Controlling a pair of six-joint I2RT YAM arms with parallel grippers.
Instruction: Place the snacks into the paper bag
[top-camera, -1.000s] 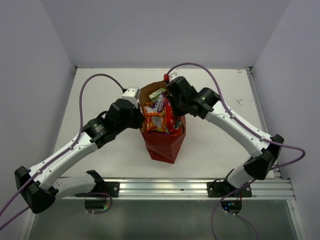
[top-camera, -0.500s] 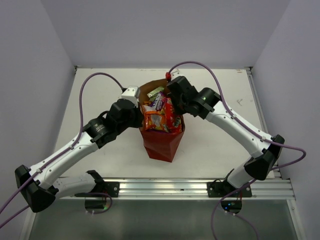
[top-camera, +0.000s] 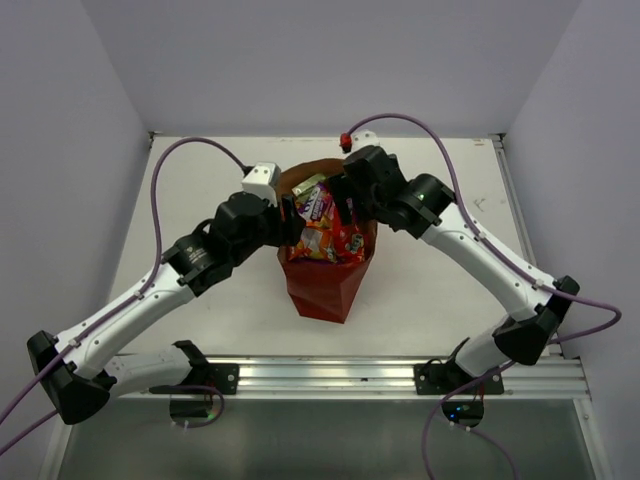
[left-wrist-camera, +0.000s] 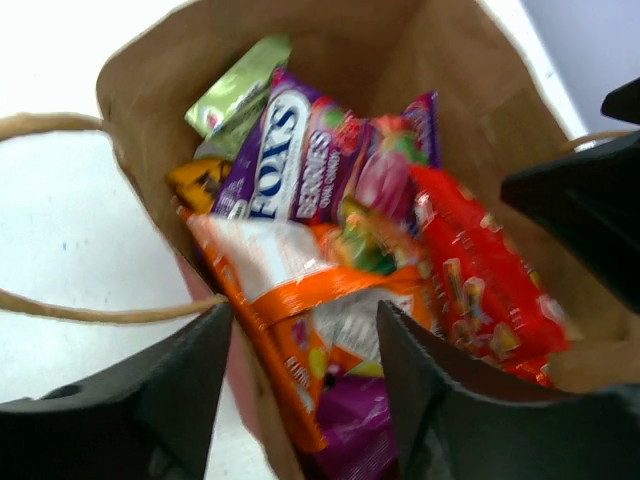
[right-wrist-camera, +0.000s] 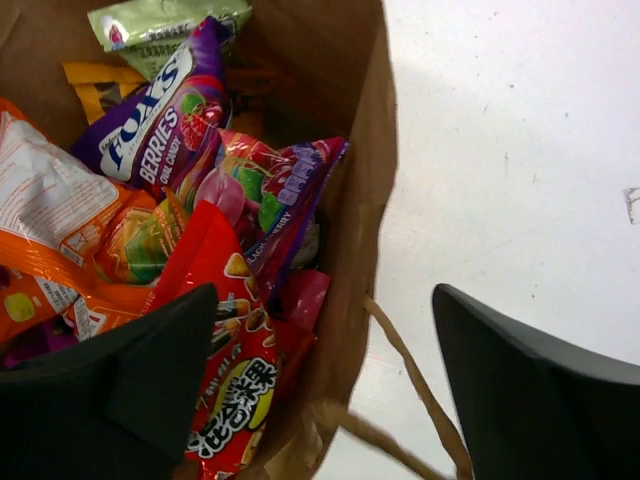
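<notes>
fingers (left-wrist-camera: 185, 400) spread on both arms, paper bag (top-camera: 322, 290) left standing full

left gripper (top-camera: 284, 224), at nine o'clock of the bag mouth, was pinched shut on the rim a second ago. now its jaws stand wide and hold nothing: one finger is outside the red-brown wall, the other over the orange packet (left-wrist-camera: 320, 310). the snacks (top-camera: 325, 232) crowd the mouth, with a green packet (left-wrist-camera: 240, 85) at eleven o'clock, a purple packet (left-wrist-camera: 290, 150) in the middle and a red packet (left-wrist-camera: 485, 290) at four. right gripper (top-camera: 352, 200), at two o'clock of the mouth, has done the same. it was clamped before; now it is wide apart astride the wall and the twine handle (right-wrist-camera: 400, 365), gripping nothing. both wrists sit a little further toward twelve o'clock than they did. the bag is upright where it was, mid-table (top-camera: 440, 290), and no packet shows outside it. the packing looks finished and this release reads as the closing move; what remains is probably just backing the arms off without snagging a handle.
</notes>
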